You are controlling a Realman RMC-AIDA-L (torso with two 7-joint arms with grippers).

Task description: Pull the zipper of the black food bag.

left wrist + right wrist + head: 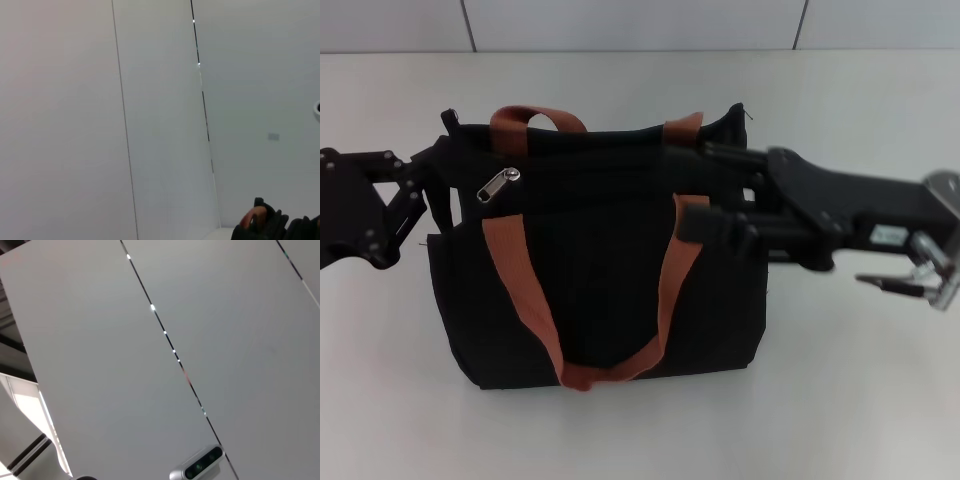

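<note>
The black food bag (600,290) stands in the middle of the white table in the head view, with two orange-brown strap handles (520,285). The zipper (498,185), a small silver slider with an oblong tab, sits near the left end of the bag's top. My left gripper (438,185) is against the bag's left end, just left of the zipper. My right gripper (715,188) is open, both fingers in the air above the bag. A corner of the bag shows in the left wrist view (272,227).
The white table (840,400) spreads around the bag, with a pale wall (640,25) behind it. The wrist views show mostly pale wall panels. A small grey camera unit (202,465) shows in the right wrist view.
</note>
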